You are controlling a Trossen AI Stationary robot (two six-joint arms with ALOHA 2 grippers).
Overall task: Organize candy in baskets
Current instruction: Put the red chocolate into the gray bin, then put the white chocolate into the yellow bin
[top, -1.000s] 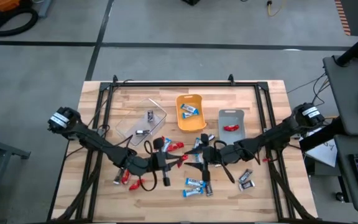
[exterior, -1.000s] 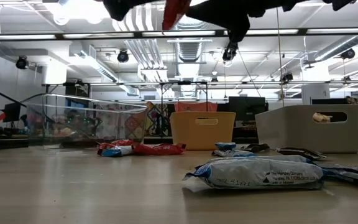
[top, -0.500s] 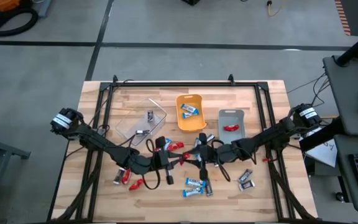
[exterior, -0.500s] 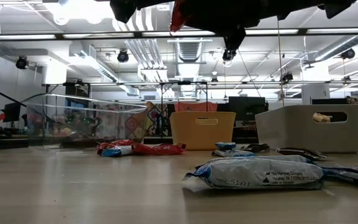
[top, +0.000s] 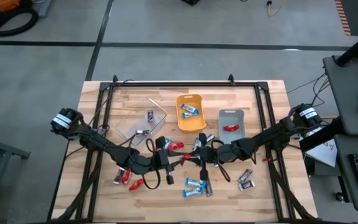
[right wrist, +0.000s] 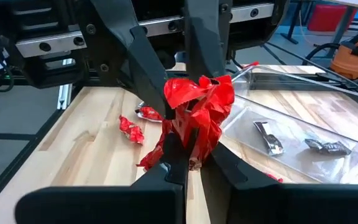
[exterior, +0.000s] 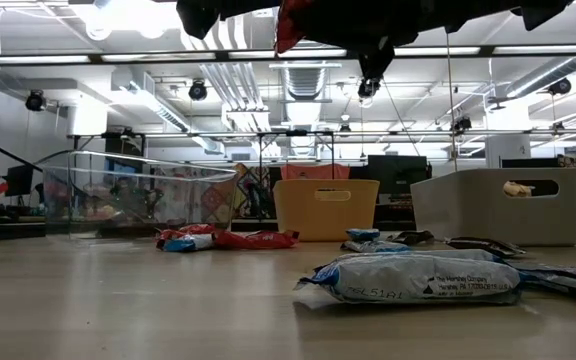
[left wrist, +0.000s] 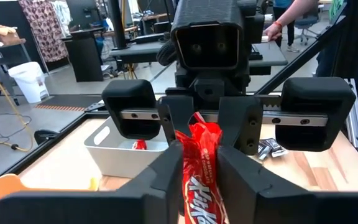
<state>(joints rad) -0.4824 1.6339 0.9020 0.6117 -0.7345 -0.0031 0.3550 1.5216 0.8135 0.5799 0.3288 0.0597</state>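
One red candy bar [left wrist: 199,163] hung in the air above the middle of the table, caught between the two grippers, which met nose to nose there. The right gripper [right wrist: 188,163] had its fingers closed on one end of the red wrapper; the left gripper [left wrist: 199,168] had its fingers on either side of the other end, the wrapper standing between them — whether they pressed it or stood slightly off, I could not tell.

On the wood below lay the rest of the loose candy [top: 194,186]: blue-and-white bars toward the near edge, dark silver ones [top: 245,178] toward the near right corner, red ones [top: 125,177] toward the near left, and a few more just behind the grippers.

Farther back stood the three baskets in a row. The clear basket [top: 127,127] on the left held two dark silver bars, the orange basket [top: 180,121] in the middle held blue-and-white ones, and the grey basket [top: 231,116] on the right held a red one.

Both arms reached in low from the table's [top: 266,99] left and right edges — dark against the pale planks.
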